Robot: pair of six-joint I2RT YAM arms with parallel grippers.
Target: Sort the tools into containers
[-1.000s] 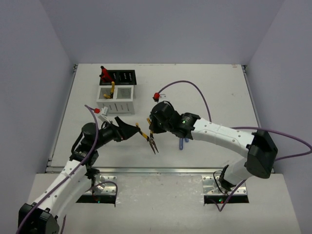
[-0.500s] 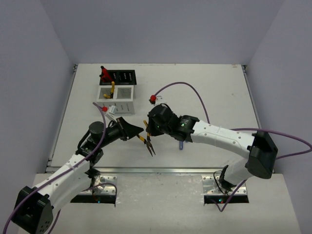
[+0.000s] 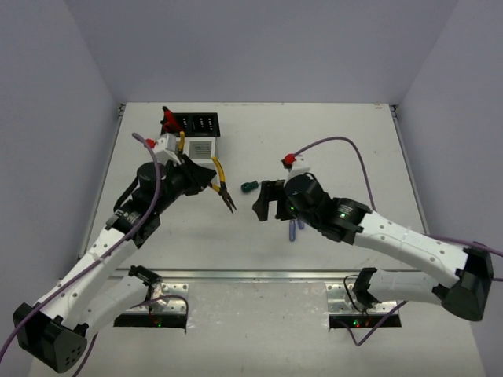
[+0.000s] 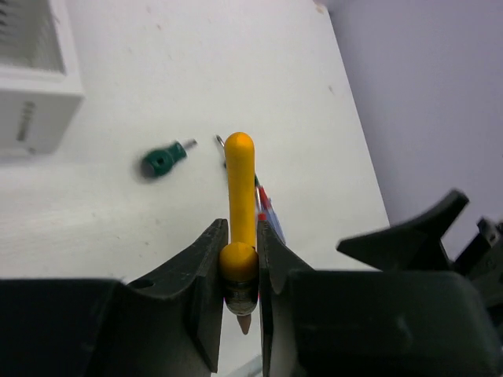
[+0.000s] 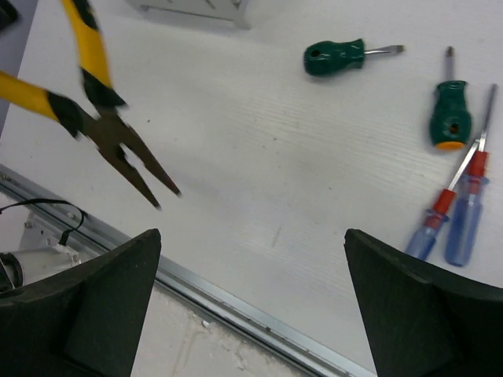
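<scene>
pliers point(image 4: 239, 184) hang pinched in my left end effector point(image 4: 239, 255) above the bench point(image 3: 338, 149); my right end effector point(image 5: 251, 306) gapes wide.

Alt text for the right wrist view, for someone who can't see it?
Open right gripper hovers over the table, holding nothing. Yellow-handled pliers appear upper left; two green screwdrivers and two blue screwdrivers lie upper right.

Robot lab, white table point(image 3: 354, 118), plain walls point(image 3: 259, 47)
</scene>
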